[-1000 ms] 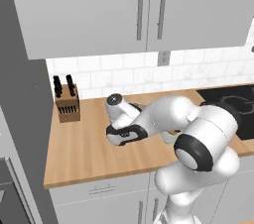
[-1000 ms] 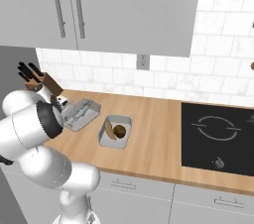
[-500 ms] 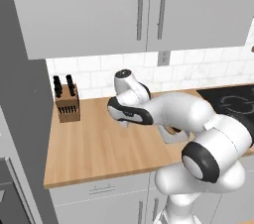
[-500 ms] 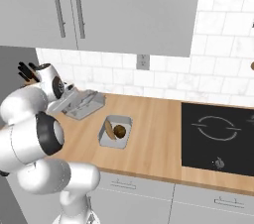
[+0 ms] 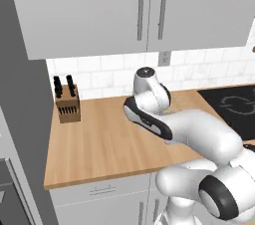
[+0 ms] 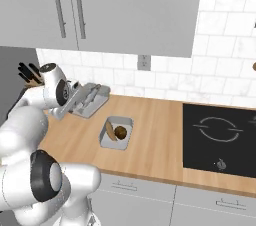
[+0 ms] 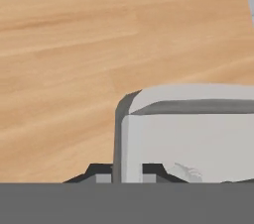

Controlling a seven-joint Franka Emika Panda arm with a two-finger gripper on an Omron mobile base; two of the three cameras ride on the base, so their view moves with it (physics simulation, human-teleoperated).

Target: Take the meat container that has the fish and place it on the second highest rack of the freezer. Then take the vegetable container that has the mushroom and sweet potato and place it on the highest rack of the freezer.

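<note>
While lifted off counter [image 6: 160,135], claw [image 6: 75,101] grips meat container [image 6: 91,99].

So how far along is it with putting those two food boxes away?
Nothing is in the freezer yet. The gripper is clamped on the rim of the fish container, which looks lifted off the counter. The vegetable container, with mushroom and sweet potato, sits untouched on the counter. Both placements remain.
</note>
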